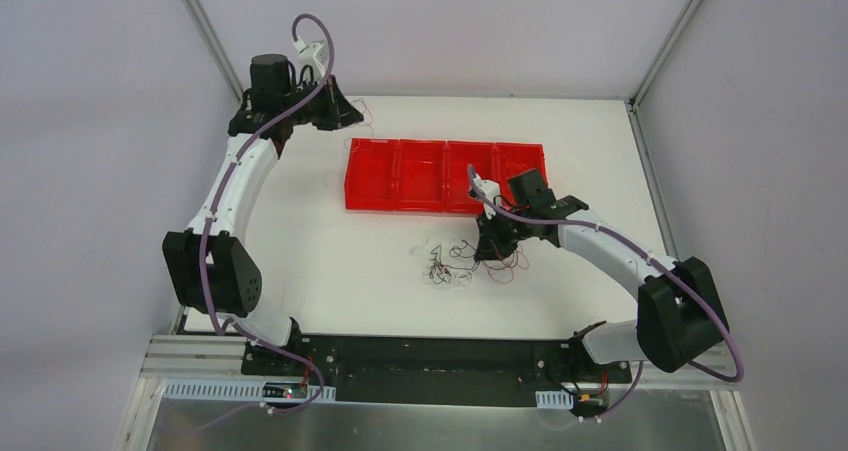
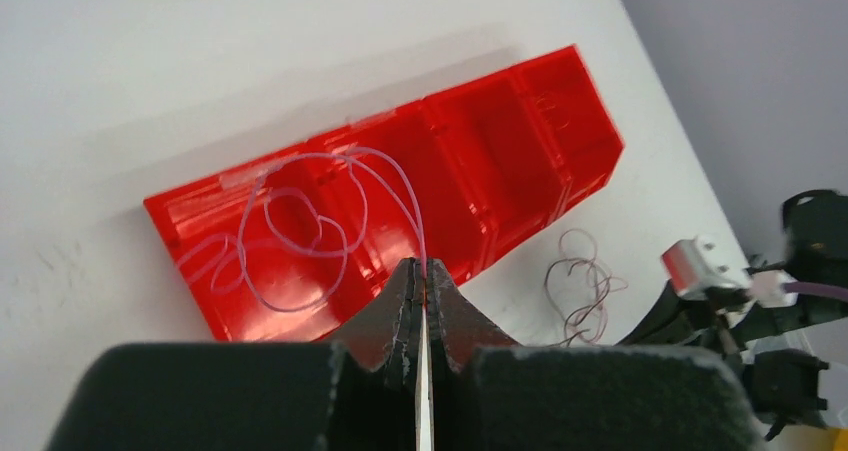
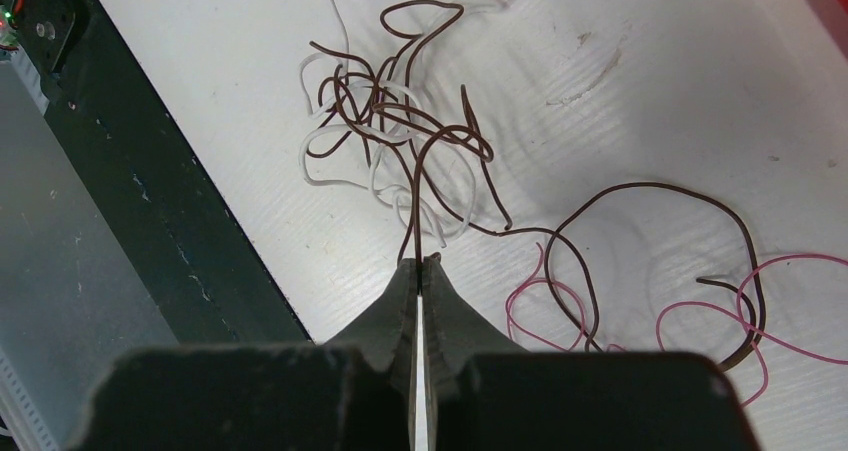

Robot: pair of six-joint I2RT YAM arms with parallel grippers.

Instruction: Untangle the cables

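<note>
On the desk, nearer than the red tray, most cables lie knotted, so much is left. The left hand is clamped on one pale cable above the tray; the right hand pinches a dark strand.

The pink cable runs off the right wrist view's right edge.

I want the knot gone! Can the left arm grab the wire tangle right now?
Probably not yet. The left gripper is shut on a pale wire, up by the red tray's far corner, away from the tangle, and the right gripper is pinching a dark wire there.
</note>
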